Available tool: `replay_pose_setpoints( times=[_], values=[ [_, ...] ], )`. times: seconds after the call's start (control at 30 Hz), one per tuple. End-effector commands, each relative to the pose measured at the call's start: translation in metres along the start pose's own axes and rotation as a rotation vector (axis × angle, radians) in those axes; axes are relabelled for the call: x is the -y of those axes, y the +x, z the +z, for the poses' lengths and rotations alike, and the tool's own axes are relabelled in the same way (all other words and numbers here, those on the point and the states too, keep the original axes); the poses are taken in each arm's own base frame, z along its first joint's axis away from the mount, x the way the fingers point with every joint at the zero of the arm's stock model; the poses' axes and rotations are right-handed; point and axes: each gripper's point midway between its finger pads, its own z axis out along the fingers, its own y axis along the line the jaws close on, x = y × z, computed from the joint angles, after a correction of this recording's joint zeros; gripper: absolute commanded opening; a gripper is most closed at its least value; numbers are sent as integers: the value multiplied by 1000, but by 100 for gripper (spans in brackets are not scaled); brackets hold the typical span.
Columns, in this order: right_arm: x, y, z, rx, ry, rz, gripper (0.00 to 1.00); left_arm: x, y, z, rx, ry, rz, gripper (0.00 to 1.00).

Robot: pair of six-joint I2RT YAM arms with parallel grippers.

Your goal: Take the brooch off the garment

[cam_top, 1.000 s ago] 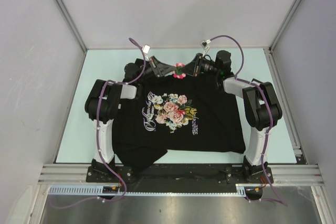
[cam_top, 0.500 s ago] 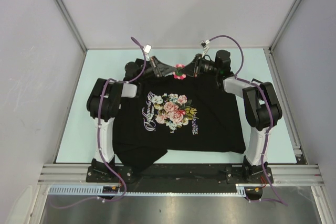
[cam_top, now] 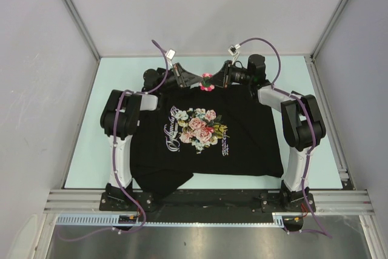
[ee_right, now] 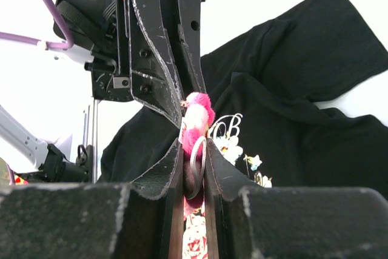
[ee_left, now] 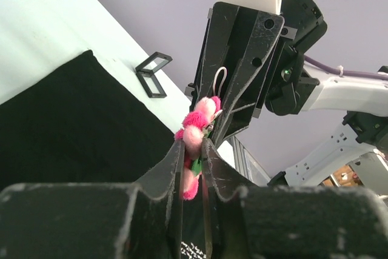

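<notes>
The shirt (cam_top: 242, 144) lies spread flat on the pale counter (cam_top: 85, 144), with its rose print (cam_top: 199, 128) facing up. The brooch (cam_top: 207, 81) is in the air between the two grippers, well above the shirt, and both arms reach out to it there.

The left gripper (cam_top: 195, 80) comes at the brooch from the left and the right gripper (cam_top: 218, 80) from the right. The two meet tip to tip at the pink flower.

In the left wrist view, the left gripper (ee_left: 193, 145) is nearly closed. Only a narrow slit remains between its jaws, and the pink petals (ee_left: 197, 130) are pinched in that slit. The right gripper's fingers (ee_left: 233, 83) press in from the opposite side.

In the right wrist view, the right gripper (ee_right: 194, 144) is just as narrow. It clamps the lower part of the brooch (ee_right: 197, 116) together with a thin metal loop (ee_right: 195, 162). The left gripper's fingers (ee_right: 160, 53) touch the flower from the far side.

The brooch is held high above the black cloth (ee_right: 291, 107). Its pin is free of the fabric.

A small black frame (ee_left: 153, 74) lies on the counter beyond the shirt's edge, apart from both grippers.
</notes>
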Motion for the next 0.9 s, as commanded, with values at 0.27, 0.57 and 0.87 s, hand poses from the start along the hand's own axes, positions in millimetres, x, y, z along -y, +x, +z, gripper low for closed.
replay_pose_setpoints(
  times=[0.27, 0.57, 0.87],
  values=[
    [-43, 32, 44, -127, -126, -38, 0, 81, 24, 27, -130, 283, 260, 17],
    [-37, 34, 45, -135, -104, -30, 0, 86, 26, 26, -135, 308, 273, 21],
    [-39, 35, 48, -140, -94, -42, 0, 87, 34, 33, -175, 318, 262, 22]
  ],
)
